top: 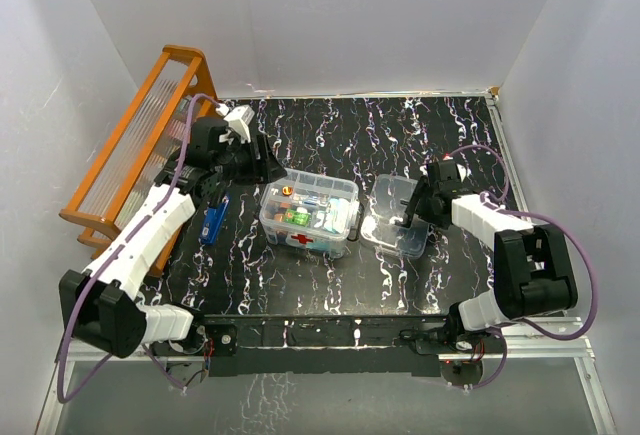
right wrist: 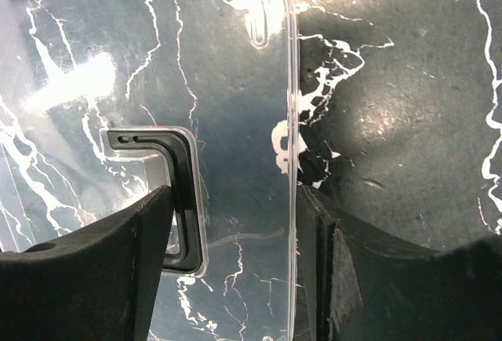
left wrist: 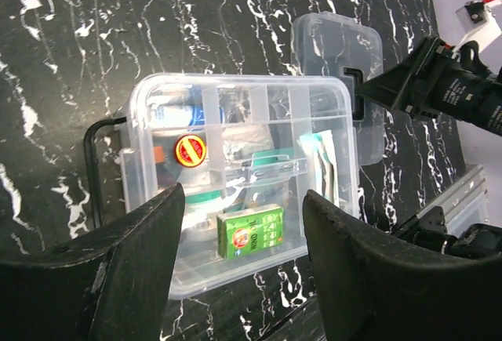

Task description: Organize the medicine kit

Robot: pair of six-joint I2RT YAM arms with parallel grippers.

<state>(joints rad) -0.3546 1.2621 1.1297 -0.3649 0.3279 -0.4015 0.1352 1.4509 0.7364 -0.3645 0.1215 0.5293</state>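
The right gripper (right wrist: 231, 208) has its two black fingers spread wide and is gripping nothing. It is poised over a flat clear plastic lid (right wrist: 235, 82). The lid's dark angular handle (right wrist: 179, 192) and its long right edge lie in the gap between the fingers. The lid rests on the black counter with white marble veins (top: 400, 145), toward the right edge.

Just to the left of the lid, near the middle of the counter, stands the medicine kit, a clear rectangular plastic box (top: 300, 238) with a red cross on its near side. It is uncovered. Clear dividers show at its top, along with a small green carton (left wrist: 251, 231) and a round red and yellow disc (left wrist: 190, 150).

The left gripper (left wrist: 241, 200) is also spread wide and empty, by the box's far left corner.

A small blue object (top: 213, 220) lies to the left of the box. An orange wooden rack (top: 140, 145) stands along the left edge.
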